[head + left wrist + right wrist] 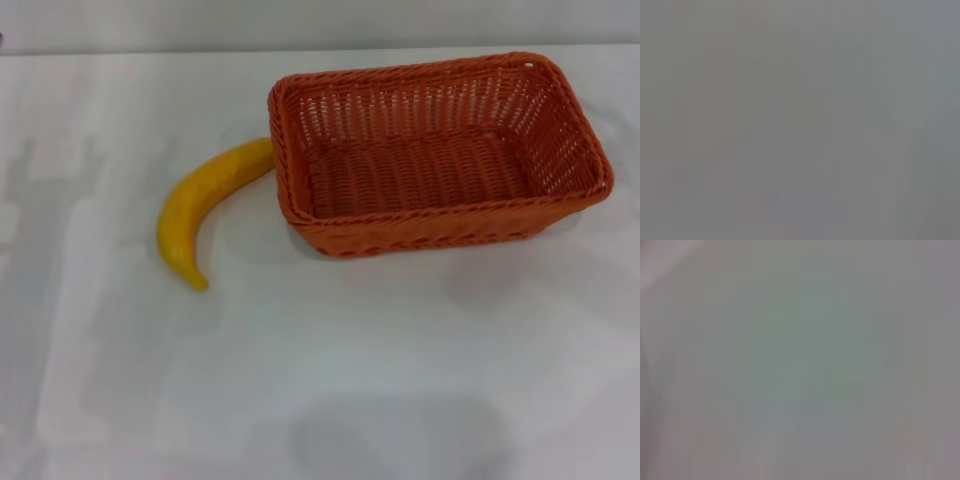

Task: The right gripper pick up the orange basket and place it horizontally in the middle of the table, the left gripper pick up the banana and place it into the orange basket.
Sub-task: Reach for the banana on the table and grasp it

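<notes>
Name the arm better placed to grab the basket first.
Right, probably. The orange basket sits on the robot's right of the table, the banana on its left. Neither gripper is visible.

No arm or gripper visible in head view. Left wrist view: plain grey only, no fingers, no part of left gripper. Right wrist view: same, grey-green blank, no part of right gripper. Left arm: above the table, open. Pose of both arms, height and finger state of right arm: can't tell, out of view.
</notes>
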Controlling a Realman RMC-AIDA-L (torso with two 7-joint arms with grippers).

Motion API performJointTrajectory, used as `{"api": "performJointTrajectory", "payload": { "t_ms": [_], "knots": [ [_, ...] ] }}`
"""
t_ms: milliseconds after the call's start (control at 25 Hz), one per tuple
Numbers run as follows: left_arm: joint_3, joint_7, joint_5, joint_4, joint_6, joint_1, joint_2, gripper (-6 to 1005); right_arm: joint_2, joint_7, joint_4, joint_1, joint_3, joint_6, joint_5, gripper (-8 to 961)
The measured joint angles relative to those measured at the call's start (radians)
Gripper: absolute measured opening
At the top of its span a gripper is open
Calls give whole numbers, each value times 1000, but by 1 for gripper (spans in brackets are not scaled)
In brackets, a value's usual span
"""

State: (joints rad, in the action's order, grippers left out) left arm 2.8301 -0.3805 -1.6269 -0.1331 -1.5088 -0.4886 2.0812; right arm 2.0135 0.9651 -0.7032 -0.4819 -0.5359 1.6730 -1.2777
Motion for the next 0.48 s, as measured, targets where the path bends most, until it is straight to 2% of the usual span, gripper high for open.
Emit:
{"api": "performJointTrajectory", "payload": {
  "t_ms": [200, 360, 480],
  "knots": [
    [2, -406, 3, 40, -113, -12, -5, 860, -3, -13, 42, 53, 2, 104, 55, 850],
    [11, -797, 55, 179, -180, -48, -8, 859, -5, -14, 84, 77, 15, 140, 63, 850],
    [12, -1018, 169, 305, -246, -101, -18, 859, -7, -15, 98, 94, 19, 146, 64, 850]
  ]
}}
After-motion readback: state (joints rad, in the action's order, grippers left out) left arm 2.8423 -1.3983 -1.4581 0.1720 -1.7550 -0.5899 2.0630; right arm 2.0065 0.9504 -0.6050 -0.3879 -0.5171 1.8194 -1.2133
